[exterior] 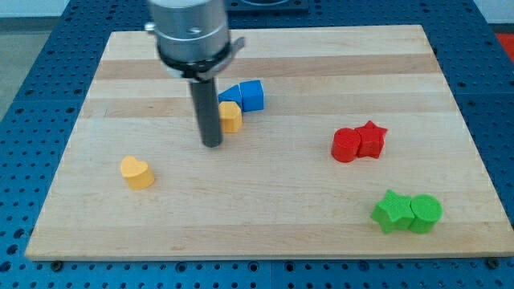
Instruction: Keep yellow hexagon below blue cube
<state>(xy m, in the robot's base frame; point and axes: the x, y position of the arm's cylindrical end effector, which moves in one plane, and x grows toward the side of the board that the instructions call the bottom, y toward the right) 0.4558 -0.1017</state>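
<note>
A blue cube (251, 94) sits near the middle of the wooden board (265, 225), with a second blue block (230, 94) touching its left side. A yellow hexagon (230, 117) lies just below that second blue block, touching it, and below-left of the cube. My tip (212, 144) rests on the board just left of and slightly below the yellow hexagon. The rod hides the hexagon's left edge.
A yellow heart (137, 172) lies at the lower left. A red cylinder (346, 145) and a red star (371, 139) touch at the right. A green star (392, 212) and a green cylinder (426, 213) touch at the lower right.
</note>
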